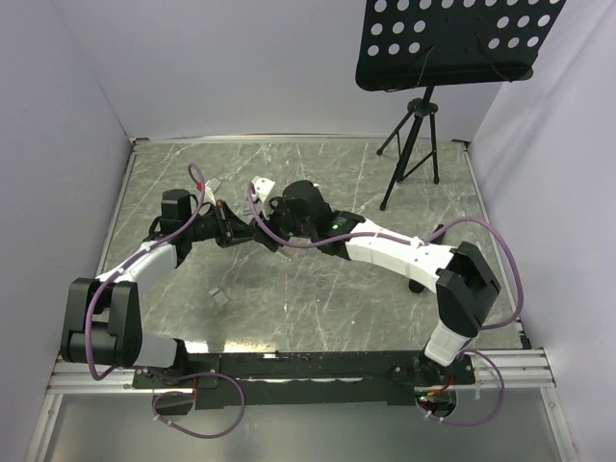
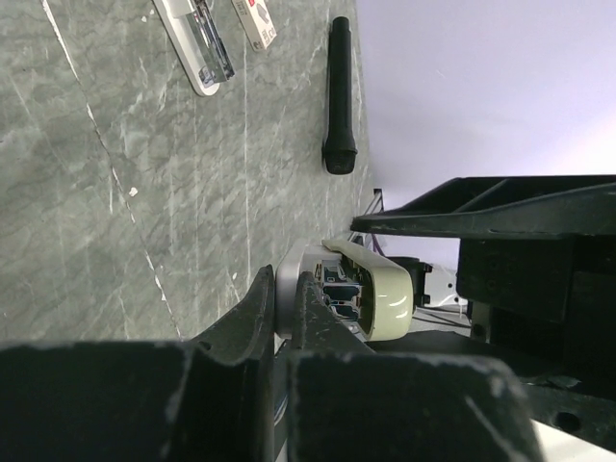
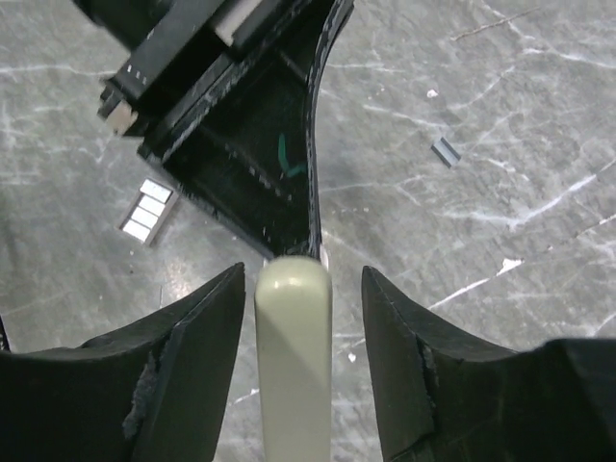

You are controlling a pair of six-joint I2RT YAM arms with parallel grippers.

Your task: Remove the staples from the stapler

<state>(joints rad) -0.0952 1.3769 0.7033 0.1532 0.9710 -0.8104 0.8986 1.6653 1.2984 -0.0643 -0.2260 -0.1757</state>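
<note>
The stapler (image 3: 294, 366) is a slim cream-white bar held above the table between both arms. In the left wrist view its rounded end (image 2: 385, 300) shows silvery metal channels inside. My left gripper (image 2: 286, 289) is shut on the stapler's thin pale lower plate. My right gripper (image 3: 303, 271) is open, with one finger on each side of the cream top arm and a gap on both sides. In the top view the left gripper (image 1: 234, 228) and right gripper (image 1: 272, 219) meet nose to nose at the stapler (image 1: 253, 228). No staples show inside it.
A small grey ridged block (image 1: 219, 297) lies near the front of the table. A white ridged strip (image 3: 146, 210) lies below the grippers. A white bar with a metal inside (image 2: 197, 43) and a tan box with red (image 2: 252, 19) lie further off. A music stand tripod (image 1: 414, 144) stands back right.
</note>
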